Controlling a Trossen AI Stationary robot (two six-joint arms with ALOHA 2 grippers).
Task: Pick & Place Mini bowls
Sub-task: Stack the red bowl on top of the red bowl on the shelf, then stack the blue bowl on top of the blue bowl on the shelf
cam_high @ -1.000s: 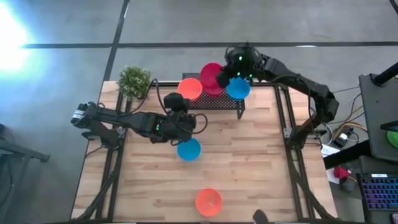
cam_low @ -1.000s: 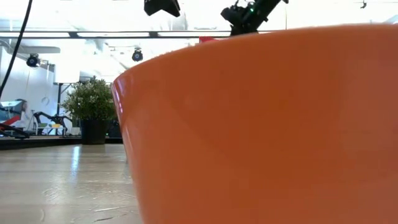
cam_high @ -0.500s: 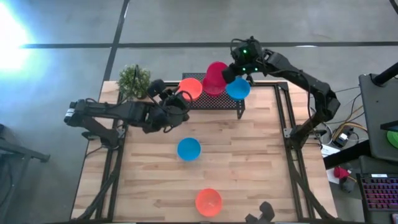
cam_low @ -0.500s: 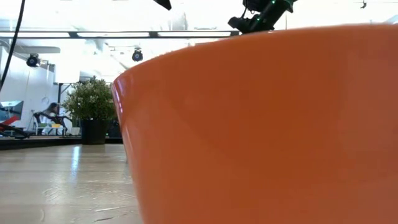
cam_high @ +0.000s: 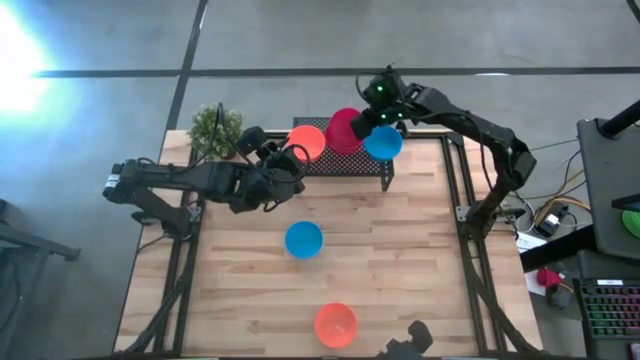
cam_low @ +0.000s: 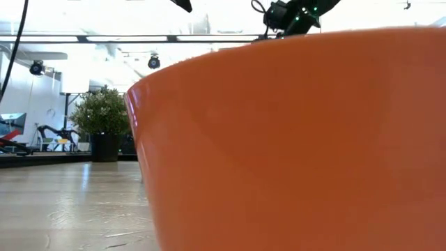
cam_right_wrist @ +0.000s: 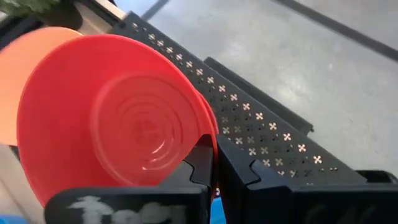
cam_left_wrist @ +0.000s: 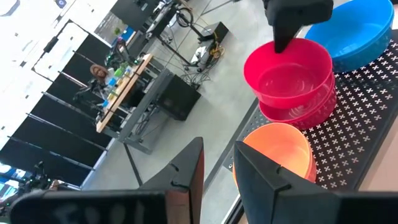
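- Far left of the worktop [cam_high: 400, 250], back corner: the little green potted plant [cam_high: 214, 128]. No label on it that I can make out.
- My left hand [cam_high: 285, 168] is hanging just in front of the black mesh rack [cam_high: 355, 163], near its left end. Fingers are parted with nothing between them, so it's empty.
- Right ahead of that hand, an orange mini bowl [cam_high: 306, 141] sits on the left end of the rack. From my left wrist it looks like a single orange one [cam_left_wrist: 281, 149].
- Out on the open wood, well apart from the rack, a blue mini bowl [cam_high: 304, 240] sits about mid-worktop, and an orange-red mini bowl [cam_high: 335, 325] is close to the front edge. That one fills almost the whole low view [cam_low: 293, 139].
- Middle of the rack: crimson mini bowl [cam_high: 344, 128], pinched by its rim in my right hand [cam_high: 362, 118], fingers clamped tight on the edge. It's tipped up, so my right wrist looks into its inside [cam_right_wrist: 112, 124]. The left wrist view shows another crimson one nested under it [cam_left_wrist: 305, 111].
- Just right of that, a blue mini bowl on the rack [cam_high: 383, 142], next to the red ones.
- No readable brand or writing on any bowl; the embossed marks on my finger housings are too blurred to read.
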